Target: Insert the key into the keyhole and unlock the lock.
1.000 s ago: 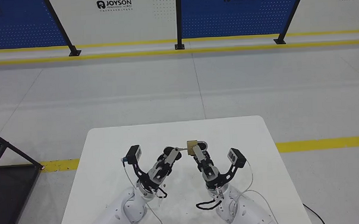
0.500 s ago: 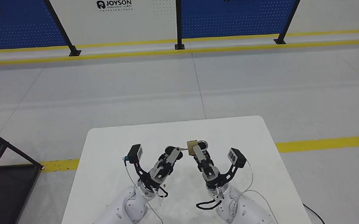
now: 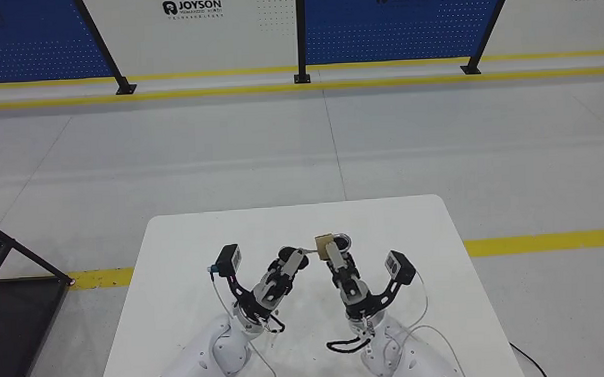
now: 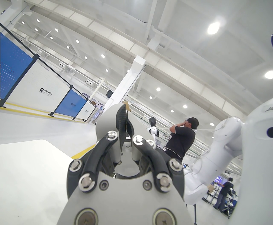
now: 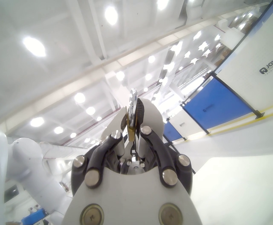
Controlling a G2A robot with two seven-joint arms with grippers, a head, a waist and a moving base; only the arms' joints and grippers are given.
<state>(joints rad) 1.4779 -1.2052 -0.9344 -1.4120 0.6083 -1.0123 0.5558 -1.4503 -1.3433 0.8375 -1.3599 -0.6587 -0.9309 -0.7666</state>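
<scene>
Padlock point(image 3: 324, 241): a small brass one, held in the air above the white tabletop point(image 3: 176, 303) and well clear of its surface, in the right hand point(image 3: 332, 251). From the right wrist it shows edge-on. Its brass body is pinched flat between the two pads, and the silver shackle point(image 5: 133, 99) stands out beyond the fingertips, so that hand is closed firmly on it.

The left hand point(image 3: 290, 257) is just beside it, pointing in at the padlock's side. Its pads are pressed almost together on the key point(image 4: 127, 106), and just a small tan end shows past the tips. From above, the key reaches as far as the padlock's body. The keyhole is hidden, so I cannot tell whether the key has entered it or merely touches the face.

The risks, as I judge them, come from both parts being held in mid-air with nothing to brace against:

- **Misalignment:** if the key meets the keyhole slightly tilted or off-centre, its tip could catch on the rim. The push would then slide or swivel the padlock between the right hand's pads, which grip smooth flat faces.
- **Key slipping:** the key is a thin thing in a narrow grip, so it could pivot or creep back under that same push.
- **Turning:** a weak hold on either side would twist the padlock, or spin the pads on the key, instead of turning the cylinder.
- **Dropping:** either slip could drop a part onto the tabletop.
- **Collision:** the two hands are so near each other that their fingers could knock together.
</scene>
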